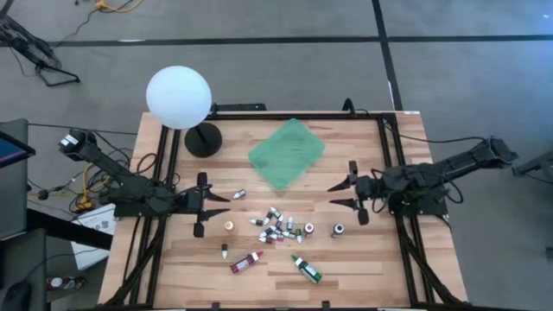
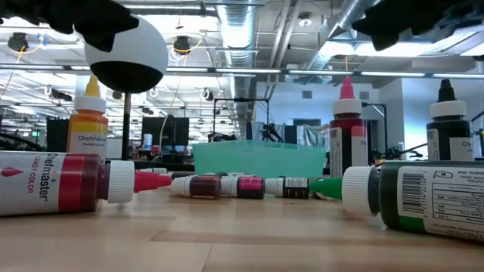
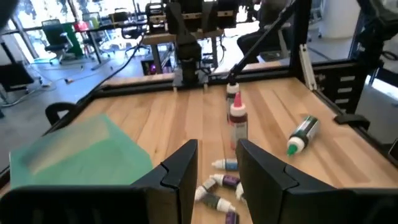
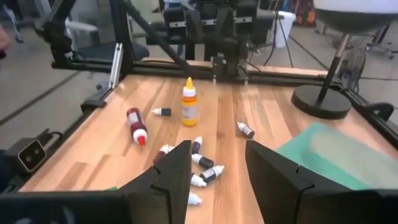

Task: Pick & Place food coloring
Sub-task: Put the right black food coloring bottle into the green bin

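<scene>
- Nearest on the bench point(image 1: 346, 268) lie two big bottles on their sides: a red one point(image 1: 246, 261) on the left and a green one point(image 1: 306, 269) on the right. They look like they just got dropped there, in no order.
- A little farther in, a bunch of small food coloring bottles point(image 1: 278, 226) lies in a messy pile in the middle. An orange bottle point(image 1: 229, 225) stands up to the left of the pile, and a dark bottle point(image 1: 338, 230) stands to the right.
- The left hand point(image 1: 221, 206) hangs above the bench, left of the pile. Its fingers are partly open and it holds nothing.
- The right hand point(image 1: 339, 194) hangs right of the pile. Its fingers are apart too, and nothing is between them.
- Both hands point at the pile, so I think they are getting ready to pick a bottle.
- Farther back sits a green tray point(image 1: 287, 153). I see no bottles in it yet, so the job looks barely started.
- At the far left stands a white ball lamp point(image 1: 179, 98).
</scene>
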{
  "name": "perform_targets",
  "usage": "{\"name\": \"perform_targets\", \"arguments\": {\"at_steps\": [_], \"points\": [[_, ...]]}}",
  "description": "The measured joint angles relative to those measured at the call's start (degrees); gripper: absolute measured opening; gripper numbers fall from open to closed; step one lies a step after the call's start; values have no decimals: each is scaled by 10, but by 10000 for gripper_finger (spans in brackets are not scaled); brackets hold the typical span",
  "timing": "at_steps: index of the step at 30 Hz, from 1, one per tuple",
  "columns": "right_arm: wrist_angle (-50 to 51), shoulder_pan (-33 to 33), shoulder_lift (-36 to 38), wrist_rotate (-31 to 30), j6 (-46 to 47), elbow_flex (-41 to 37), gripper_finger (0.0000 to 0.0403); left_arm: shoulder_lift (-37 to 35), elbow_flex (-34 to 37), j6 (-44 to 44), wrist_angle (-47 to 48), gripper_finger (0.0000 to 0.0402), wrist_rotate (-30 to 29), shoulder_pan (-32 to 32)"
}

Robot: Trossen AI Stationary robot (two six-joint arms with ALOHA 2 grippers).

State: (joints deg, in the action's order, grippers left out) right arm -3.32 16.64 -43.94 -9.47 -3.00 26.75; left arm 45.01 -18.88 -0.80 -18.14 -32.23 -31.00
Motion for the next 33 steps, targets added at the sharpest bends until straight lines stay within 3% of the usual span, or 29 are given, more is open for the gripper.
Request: {"name": "perform_targets", "arguments": {"at_steps": [6,14,23,33], "points": [[47,0,-34,0,1,47,142,0,-35,-3,46,107,16,-25],[98,35,-42,-24,58,58,141,0,-43,15,90,107,-76,-96],[125,114,-41,-66,95,59,138,4,-43,81,114,107,-119,-141],[191,213,-41,-173,185,59,128,42,-43,90,112,107,-132,-144]]}}
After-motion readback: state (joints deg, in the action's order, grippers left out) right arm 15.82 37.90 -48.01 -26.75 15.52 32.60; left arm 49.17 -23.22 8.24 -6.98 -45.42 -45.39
